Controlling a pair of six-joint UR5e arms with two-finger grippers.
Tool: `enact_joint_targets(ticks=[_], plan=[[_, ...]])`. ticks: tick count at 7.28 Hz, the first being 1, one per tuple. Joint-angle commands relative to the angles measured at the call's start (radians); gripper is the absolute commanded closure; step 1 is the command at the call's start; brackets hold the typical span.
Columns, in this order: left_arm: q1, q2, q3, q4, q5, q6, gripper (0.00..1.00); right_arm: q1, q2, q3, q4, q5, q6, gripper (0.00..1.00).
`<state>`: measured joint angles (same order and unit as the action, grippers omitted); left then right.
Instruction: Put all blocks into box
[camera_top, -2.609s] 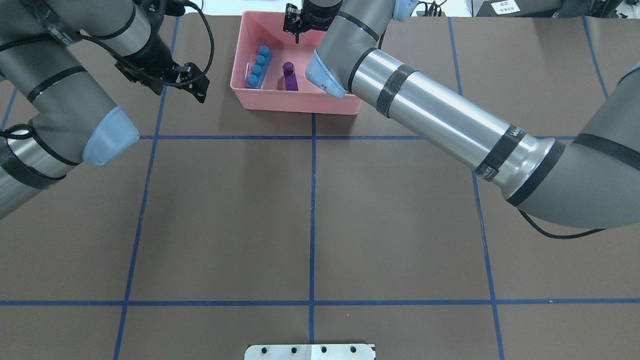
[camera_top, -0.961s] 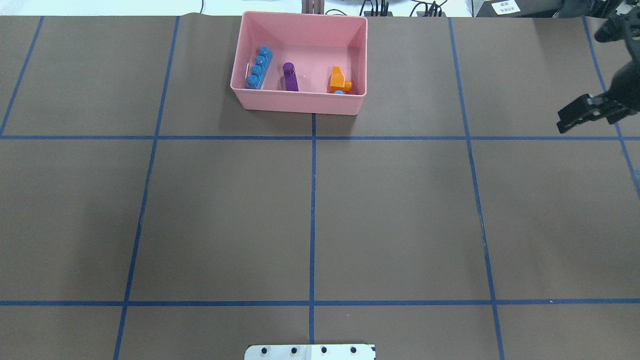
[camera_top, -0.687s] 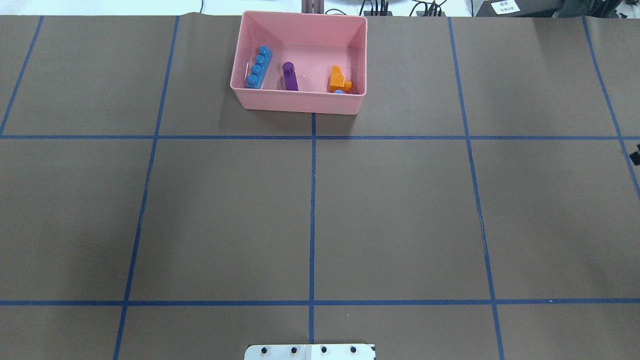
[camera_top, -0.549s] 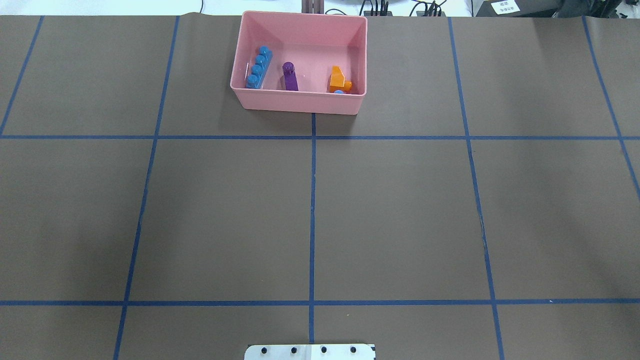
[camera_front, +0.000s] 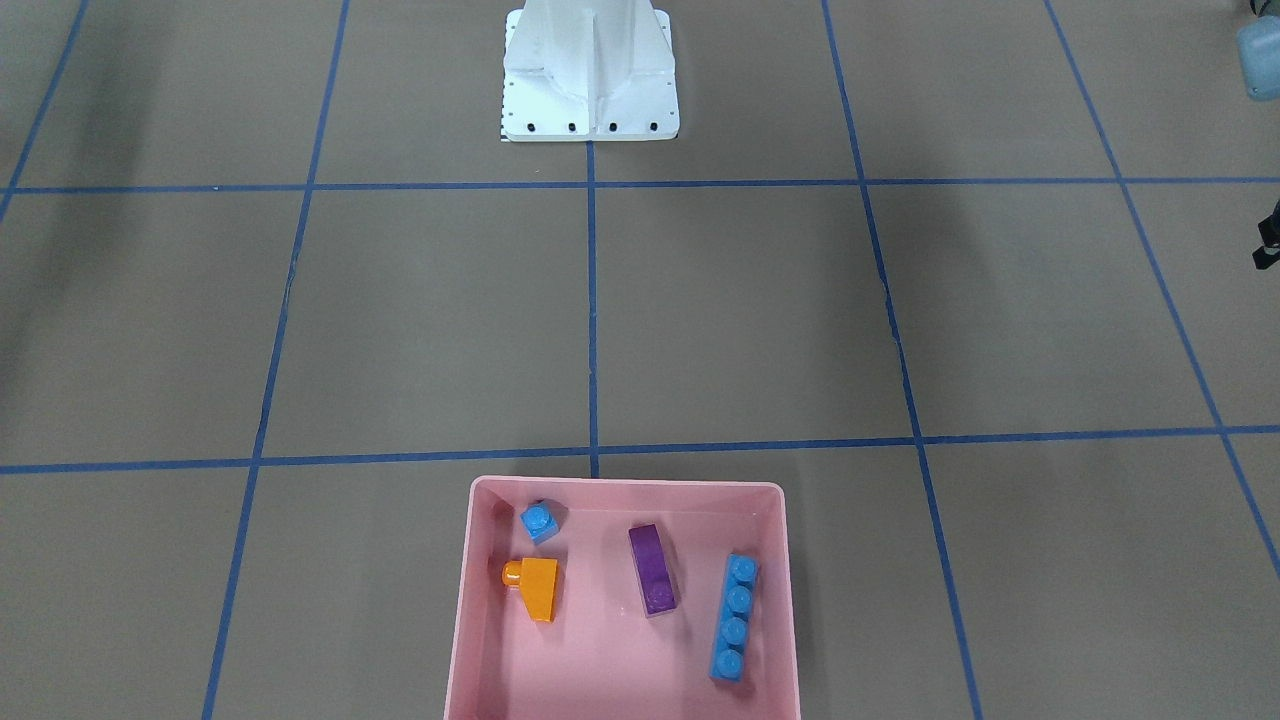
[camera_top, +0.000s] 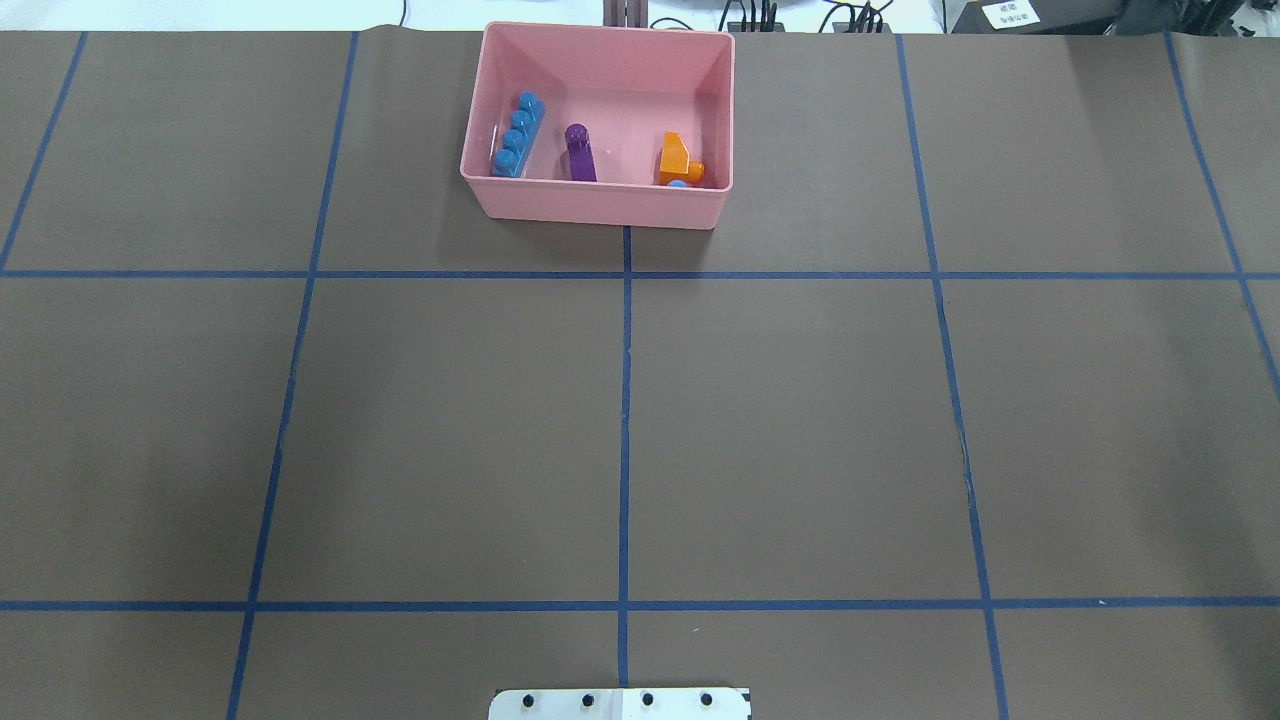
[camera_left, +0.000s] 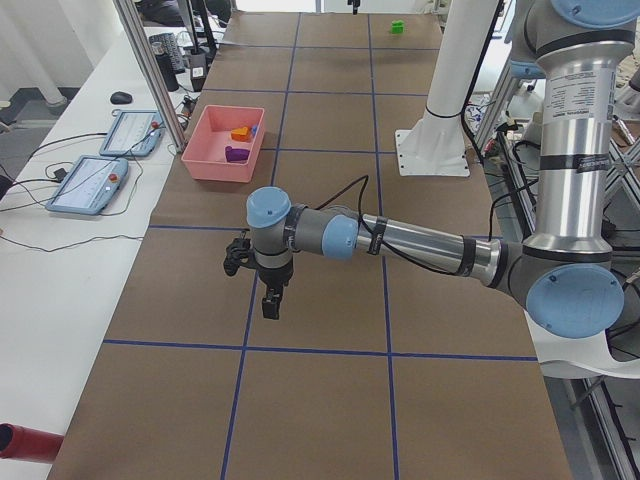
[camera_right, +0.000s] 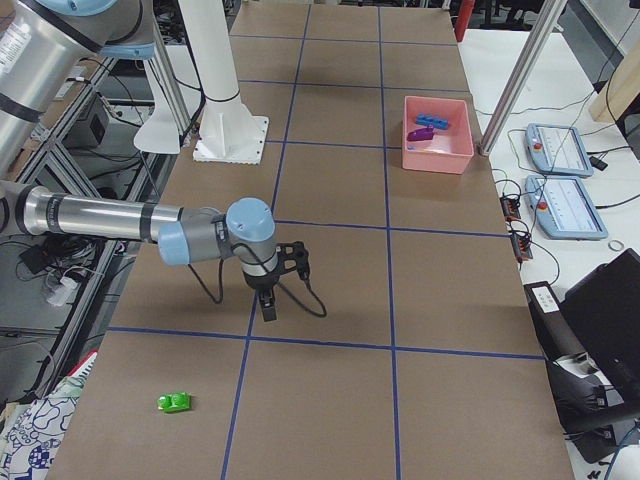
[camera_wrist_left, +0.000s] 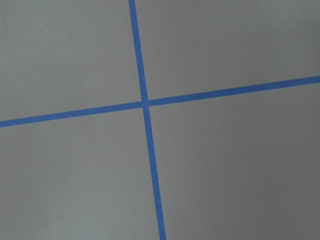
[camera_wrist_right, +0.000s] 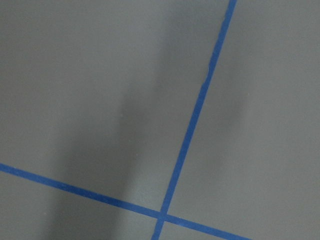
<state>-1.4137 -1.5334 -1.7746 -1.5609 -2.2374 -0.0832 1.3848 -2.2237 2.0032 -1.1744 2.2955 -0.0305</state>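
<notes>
The pink box (camera_top: 600, 205) stands at the table's far edge. In it lie the long blue brick (camera_front: 733, 617), the purple brick (camera_front: 652, 582), the orange sloped brick (camera_front: 535, 587) and the tiny blue brick (camera_front: 540, 521). The green brick (camera_right: 175, 402) lies on the mat at the table's right end, outside the overhead view. My right gripper (camera_right: 267, 305) hangs over the mat a little way from it. My left gripper (camera_left: 270, 305) hangs over the mat toward the left end. Both are open. Both wrist views show only mat and blue tape.
The white robot base (camera_front: 590, 70) stands at the near middle edge. Two tablets (camera_right: 570, 205) lie on the side table beyond the box, next to an aluminium post (camera_right: 520, 75). Blue tape lines grid the brown mat (camera_top: 800, 420).
Both arms have pulled away from the box and out of the overhead view, the right gripper leaving last at the right edge. The orange and tiny blue bricks now show in the box.
</notes>
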Motion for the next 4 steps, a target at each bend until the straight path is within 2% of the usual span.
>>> enact_joint_targets(ticks=[1,2,4], plan=[[-0.008,0.025,0.032,0.004,0.004,0.212,0.00,0.005,-0.085,-0.281,0.381,0.033,0.000,0.00],[-0.033,0.027,0.058,0.002,-0.005,0.247,0.00,0.008,-0.106,-0.390,0.482,0.033,0.000,0.00],[-0.047,0.032,0.049,0.001,-0.005,0.247,0.00,0.025,-0.143,-0.580,0.626,0.032,-0.002,0.00]])
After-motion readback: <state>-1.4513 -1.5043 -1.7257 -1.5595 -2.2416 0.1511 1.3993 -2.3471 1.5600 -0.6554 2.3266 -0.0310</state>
